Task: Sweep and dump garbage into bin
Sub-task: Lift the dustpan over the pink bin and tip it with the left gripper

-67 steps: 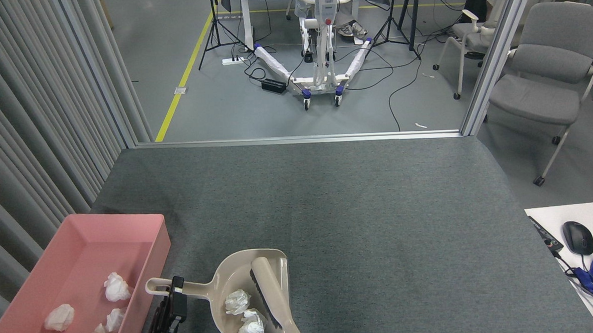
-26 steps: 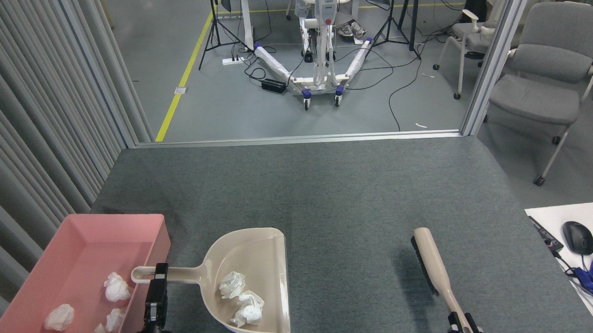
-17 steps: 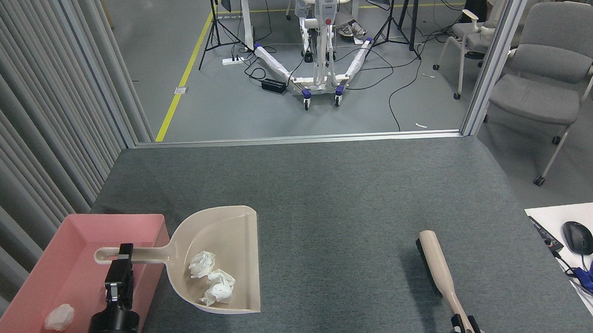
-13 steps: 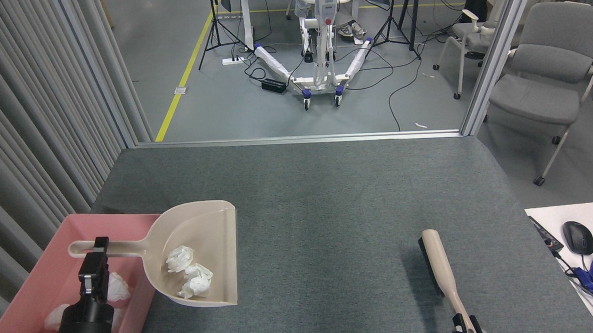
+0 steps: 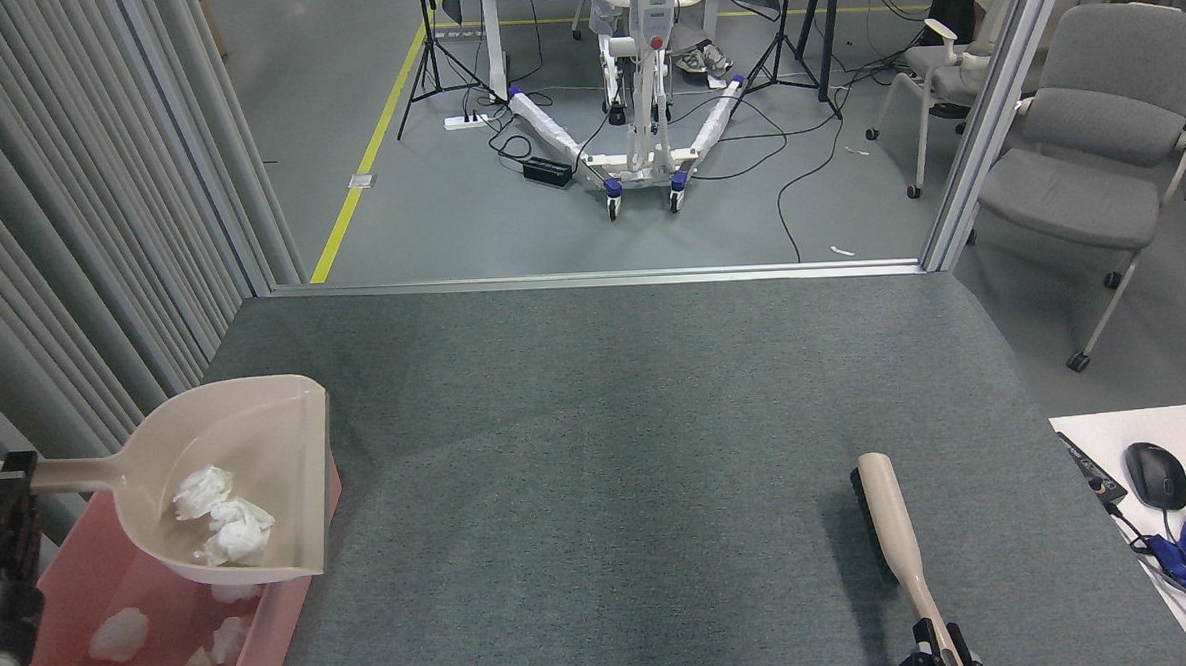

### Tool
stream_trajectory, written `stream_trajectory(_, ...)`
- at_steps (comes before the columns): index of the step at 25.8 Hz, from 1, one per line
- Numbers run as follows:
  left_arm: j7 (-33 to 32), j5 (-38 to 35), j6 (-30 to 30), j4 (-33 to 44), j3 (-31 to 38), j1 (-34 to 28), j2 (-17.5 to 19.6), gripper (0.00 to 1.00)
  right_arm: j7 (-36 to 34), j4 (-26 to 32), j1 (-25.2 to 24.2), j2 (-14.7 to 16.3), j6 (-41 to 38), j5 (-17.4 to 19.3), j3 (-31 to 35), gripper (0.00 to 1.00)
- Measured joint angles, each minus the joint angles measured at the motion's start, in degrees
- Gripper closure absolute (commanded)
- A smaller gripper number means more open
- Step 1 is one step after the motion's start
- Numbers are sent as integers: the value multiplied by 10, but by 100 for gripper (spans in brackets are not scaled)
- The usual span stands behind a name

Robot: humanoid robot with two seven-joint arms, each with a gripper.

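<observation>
My left gripper (image 5: 4,479) is shut on the long handle of the beige dustpan (image 5: 258,458), holding it in the air over the pink bin (image 5: 276,627) at the lower left. Two crumpled white garbage wads (image 5: 223,517) lie inside the pan. Several more garbage wads (image 5: 121,634) rest on the bin's floor below. At the bottom right, my right gripper (image 5: 938,658) is shut on the handle of a beige hand brush (image 5: 886,515) with black bristles, which lies over the grey carpet.
Grey pleated curtains (image 5: 78,225) run along the left, close to the bin. A white desk corner (image 5: 1148,429) with a mouse (image 5: 1155,476) and cables sits at the right edge. Grey chairs (image 5: 1096,151) and a wheeled white stand (image 5: 641,161) stand beyond the carpet's far edge.
My left arm lifted the dustpan with its two wads and carried it left until it hangs over the bin. The brush in my right gripper moved well to the right.
</observation>
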State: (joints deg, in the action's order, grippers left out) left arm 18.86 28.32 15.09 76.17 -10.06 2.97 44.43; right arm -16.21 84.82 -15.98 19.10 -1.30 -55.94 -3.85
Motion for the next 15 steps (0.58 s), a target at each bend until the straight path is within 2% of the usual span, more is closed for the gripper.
stream_trajectory(5, -8, 32, 19, -50, 9, -2, 33, 100, -3, -5, 1, 0, -1, 3, -2, 100)
stream_trajectory(15, -35, 35, 81, -119, 55, -42, 51, 100, -5, -7, 3, 0, -5, 16, -5, 100)
